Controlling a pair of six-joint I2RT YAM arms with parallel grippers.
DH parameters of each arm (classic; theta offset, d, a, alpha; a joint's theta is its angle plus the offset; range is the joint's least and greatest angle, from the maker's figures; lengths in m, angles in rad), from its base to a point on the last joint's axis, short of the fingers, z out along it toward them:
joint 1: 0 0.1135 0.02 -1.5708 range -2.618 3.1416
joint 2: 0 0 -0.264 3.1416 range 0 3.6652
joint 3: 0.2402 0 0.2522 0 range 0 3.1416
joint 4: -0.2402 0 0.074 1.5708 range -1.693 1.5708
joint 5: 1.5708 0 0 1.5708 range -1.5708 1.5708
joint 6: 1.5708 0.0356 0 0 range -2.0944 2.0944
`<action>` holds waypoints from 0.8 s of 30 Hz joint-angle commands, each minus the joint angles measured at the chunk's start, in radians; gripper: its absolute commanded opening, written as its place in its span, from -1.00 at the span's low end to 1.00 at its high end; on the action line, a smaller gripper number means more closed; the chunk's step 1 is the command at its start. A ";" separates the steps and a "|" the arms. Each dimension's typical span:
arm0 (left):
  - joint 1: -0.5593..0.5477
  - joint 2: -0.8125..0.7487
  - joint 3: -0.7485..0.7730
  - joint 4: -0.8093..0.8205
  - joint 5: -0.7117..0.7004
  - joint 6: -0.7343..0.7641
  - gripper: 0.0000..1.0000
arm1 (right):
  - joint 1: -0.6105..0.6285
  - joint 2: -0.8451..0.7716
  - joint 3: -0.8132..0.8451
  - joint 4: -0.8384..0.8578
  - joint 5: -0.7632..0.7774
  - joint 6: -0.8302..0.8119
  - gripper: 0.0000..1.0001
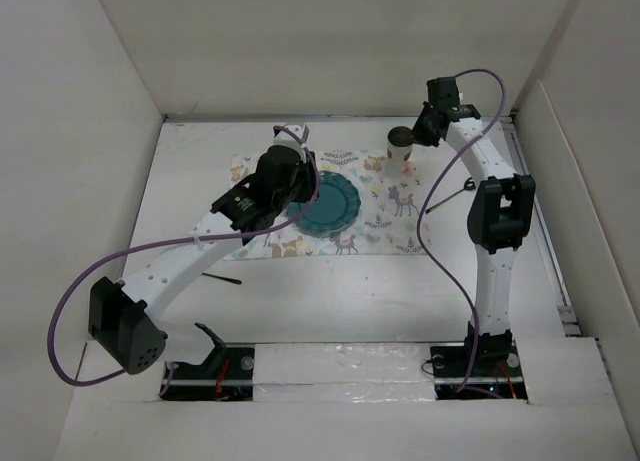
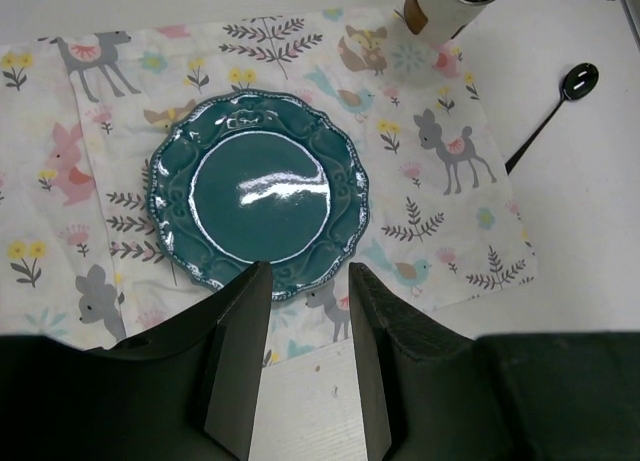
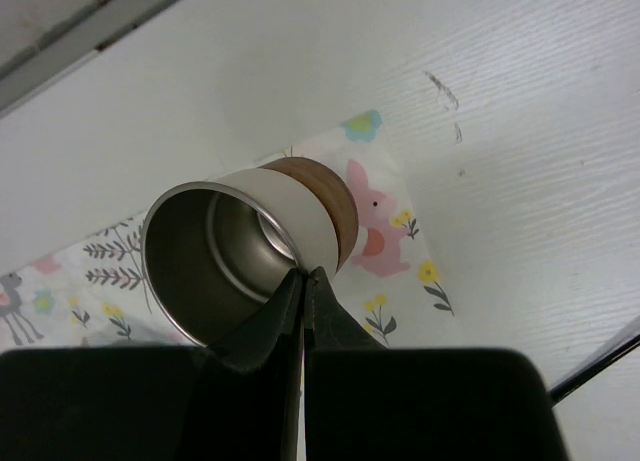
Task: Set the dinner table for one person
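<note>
A teal scalloped plate (image 1: 330, 206) lies on the animal-patterned placemat (image 1: 390, 226) in the middle of the white dinner table (image 1: 330, 301). My left gripper (image 1: 295, 186) hovers open and empty over the plate's far-left rim. In the left wrist view the plate (image 2: 260, 191) lies just beyond the gripper (image 2: 307, 276). A white cup with a brown base band (image 1: 401, 146) stands at the placemat's far right corner. My right gripper (image 3: 305, 273) is shut on the rim of the cup (image 3: 240, 251), one finger inside and one outside. It also shows in the top view (image 1: 425, 131).
A black spoon (image 1: 450, 196) lies on the table right of the placemat, also seen from the left wrist (image 2: 550, 116). Another thin black utensil (image 1: 220, 278) lies near the placemat's near-left side. White panels wall the table on three sides.
</note>
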 commanded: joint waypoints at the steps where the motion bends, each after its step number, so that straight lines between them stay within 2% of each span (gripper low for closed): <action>1: -0.002 -0.017 -0.013 0.024 0.010 -0.012 -0.33 | 0.014 -0.022 -0.001 0.021 -0.063 0.023 -1.00; 7: -0.002 -0.005 -0.018 0.026 0.016 -0.009 -0.33 | 0.014 -0.010 -0.053 0.038 -0.061 0.037 -1.00; 14: -0.002 0.004 -0.013 0.032 0.027 -0.008 -0.33 | 0.003 -0.008 -0.079 0.020 -0.080 0.040 -0.50; 17: -0.002 0.003 -0.013 0.031 0.028 -0.003 -0.33 | -0.017 -0.043 -0.088 0.006 -0.078 0.033 -0.16; 20: -0.002 0.003 -0.010 0.031 0.028 0.001 -0.34 | -0.054 -0.097 -0.134 0.016 -0.068 0.020 -0.05; 22: -0.002 0.001 -0.007 0.031 0.034 0.004 -0.33 | -0.093 -0.178 -0.198 0.067 -0.045 0.016 -0.06; 23: -0.002 0.001 -0.004 0.035 0.037 0.004 -0.34 | -0.107 -0.207 -0.235 0.082 -0.037 0.019 -0.47; 24: -0.002 0.001 -0.004 0.038 0.039 0.007 -0.34 | -0.123 -0.253 -0.322 0.101 -0.025 0.019 -0.77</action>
